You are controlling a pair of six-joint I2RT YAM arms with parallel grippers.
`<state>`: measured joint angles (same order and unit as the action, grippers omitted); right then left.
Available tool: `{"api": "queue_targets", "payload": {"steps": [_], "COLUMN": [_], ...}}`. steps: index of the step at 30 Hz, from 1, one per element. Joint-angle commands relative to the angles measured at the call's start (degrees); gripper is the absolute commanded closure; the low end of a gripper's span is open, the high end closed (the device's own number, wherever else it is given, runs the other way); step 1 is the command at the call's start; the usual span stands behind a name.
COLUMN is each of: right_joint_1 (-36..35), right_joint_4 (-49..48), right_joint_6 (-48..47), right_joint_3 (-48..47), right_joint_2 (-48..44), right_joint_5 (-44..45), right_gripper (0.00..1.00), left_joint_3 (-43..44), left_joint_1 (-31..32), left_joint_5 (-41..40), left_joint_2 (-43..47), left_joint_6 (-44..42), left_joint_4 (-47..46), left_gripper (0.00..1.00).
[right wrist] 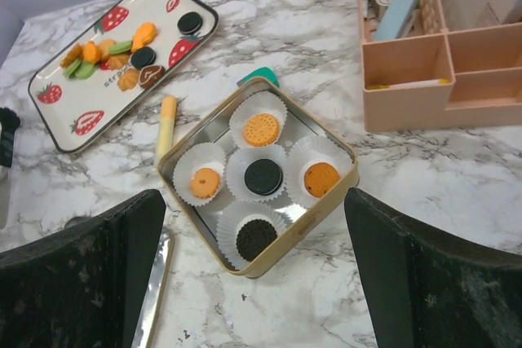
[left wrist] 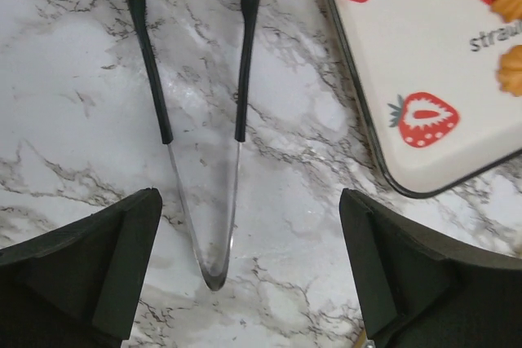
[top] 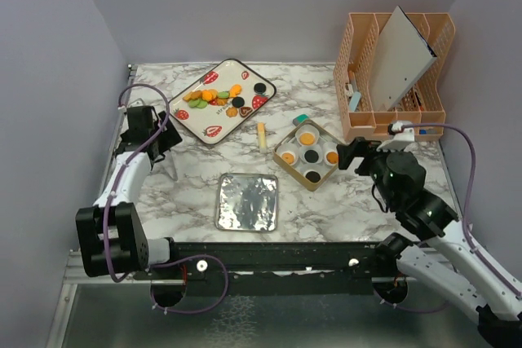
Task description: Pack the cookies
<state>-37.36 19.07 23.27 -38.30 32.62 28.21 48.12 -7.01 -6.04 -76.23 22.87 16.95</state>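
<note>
With jaws spread on left gripper point(left wrist: 251, 275) and right gripper point(right wrist: 254, 283), lower left astride tongs point(left wrist: 245, 79) at black handles, squeeze gently, clear of tray point(left wrist: 424, 55).

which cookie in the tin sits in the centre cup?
The smooth black cookie. The other four ring it: three orange-tan ones and a rough dark one nearest the right wrist camera.

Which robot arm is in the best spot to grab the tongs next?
Left. The left end effector is open right over the tongs, which lie beside the tray. The right end effector is far off, above the tin.
</note>
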Motion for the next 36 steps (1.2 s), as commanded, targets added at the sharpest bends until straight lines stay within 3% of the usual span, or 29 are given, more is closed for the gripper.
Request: {"api": "queue_targets", "payload": {"steps": [1,8,15,25,36], "right_joint_1": [0.36,0.36,-1.54,-9.24,-15.77], "right_joint_4": [0.08,-0.23,-1.00,6.78,10.08], "right_joint_6": [-3.70,-8.01,-11.45,-12.49,6.79], "right_joint_3": [-5.14,-10.26,-13.48,-20.67,-21.67], "right_joint_2": [6.99,19.00,31.41,45.79,59.04], "right_joint_5": [-8.56,-20.50,-32.93,-28.55,-19.79], "right_gripper": [0.00,0.00,0.00,0.00,0.11], "left_joint_3": [-1.90,-3.52,-2.43,-4.49,-4.45], "left_joint_1": [-0.20,3.15,7.71,18.22,23.08], "left_joint_5": [8.56,18.13,17.97,10.65,3.63], "left_joint_2": [7.38,10.43,11.32,12.30,14.84], "left_joint_6": [3.67,4.05,2.42,-2.50,-4.32], "left_joint_4": [-0.68,-0.76,4.83,6.86,9.48], "left_gripper": [0.01,0.01,0.01,0.03,0.02]}}
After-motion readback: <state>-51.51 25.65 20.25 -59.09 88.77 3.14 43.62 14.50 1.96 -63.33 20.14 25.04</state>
